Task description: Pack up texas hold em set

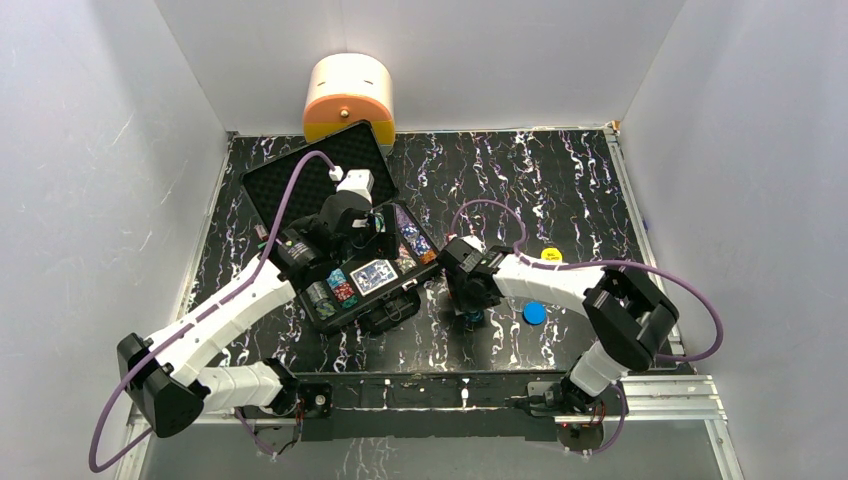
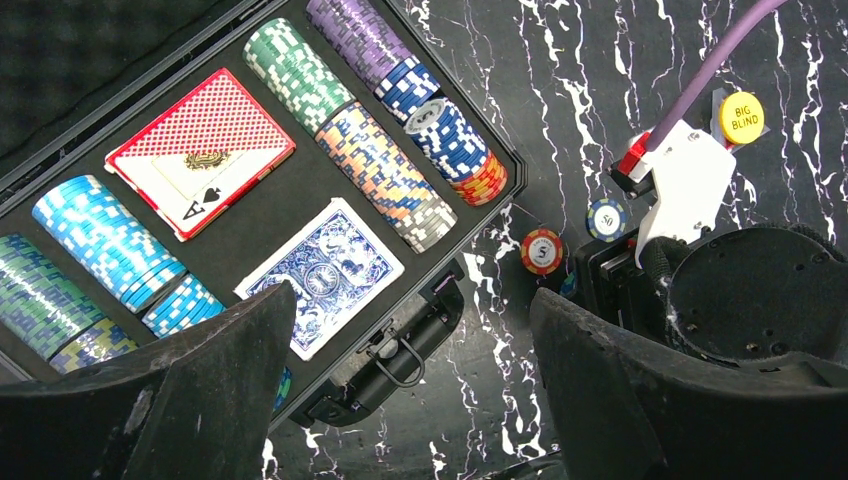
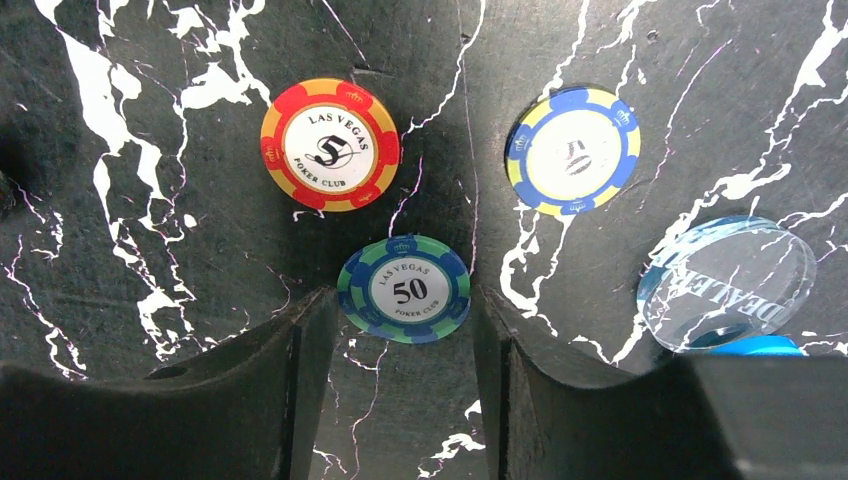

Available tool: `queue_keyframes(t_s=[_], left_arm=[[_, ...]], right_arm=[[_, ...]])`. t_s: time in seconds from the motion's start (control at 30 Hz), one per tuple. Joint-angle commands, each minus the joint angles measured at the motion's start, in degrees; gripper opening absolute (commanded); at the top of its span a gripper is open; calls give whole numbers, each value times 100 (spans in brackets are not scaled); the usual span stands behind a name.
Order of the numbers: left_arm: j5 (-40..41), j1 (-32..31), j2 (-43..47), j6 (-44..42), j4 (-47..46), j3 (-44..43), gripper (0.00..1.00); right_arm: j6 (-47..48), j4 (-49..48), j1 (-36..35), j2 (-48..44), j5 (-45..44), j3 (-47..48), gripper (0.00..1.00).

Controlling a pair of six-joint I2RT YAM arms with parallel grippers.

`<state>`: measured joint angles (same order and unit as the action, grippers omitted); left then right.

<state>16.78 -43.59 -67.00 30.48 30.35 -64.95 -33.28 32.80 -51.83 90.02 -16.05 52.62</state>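
**Case open at left, loose chips under the right claw**

White walls [image 1: 90, 200] shut in the mat [image 1: 560, 190] on the left, back and right, and the arm bases line the near edge. The case [image 2: 300, 200] sits in the left half, at 10 o'clock from the mat's centre, with a narrow strip of mat between it and the left wall. Its lid [image 1: 300, 175] stands up toward 11, close to the container [image 1: 350, 95] at the back wall.

The left arm's elbow juts out at 8 o'clock and its forearm climbs toward 1. The left claw [image 2: 410, 400] hangs over the back right part of the case's tray, jaws wide apart and holding nothing. Below it, the chip rows [image 2: 380, 170], red deck [image 2: 200, 150] and blue deck [image 2: 320, 270] lie in their slots.

Just off the case's right corner, at 3 o'clock, the right claw [image 3: 403, 345] points straight down with its jaws apart. The green chip [image 3: 404, 289] is tilted between its tips, though contact is unclear. In the wrist view the red chip [image 3: 330, 144] lies at 11 o'clock and the blue chip [image 3: 572, 150] at 1.

The dealer disc [image 3: 725, 280] overlaps the blue disc [image 3: 765, 346] at 3 o'clock of the claw, and the yellow disc [image 1: 551, 255] lies at 2. The right elbow folds near the right wall and its forearm reaches toward 9. Bare mat fills the back right.
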Motion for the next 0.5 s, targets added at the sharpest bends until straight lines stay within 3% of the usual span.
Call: queue_keyframes(t_s=[0.0,0.23,0.47], left_arm=[[86,26,51,-50,-21,61,86],[90,26,43,-59,-31,71,86],[91,31,-16,-105,-36,48,86]], right_arm=[[-127,-90,-11,36,18,72,61],[-247,-37,-11,-25,-70,95,74],[-582,-78,6,133,-355,64,75]])
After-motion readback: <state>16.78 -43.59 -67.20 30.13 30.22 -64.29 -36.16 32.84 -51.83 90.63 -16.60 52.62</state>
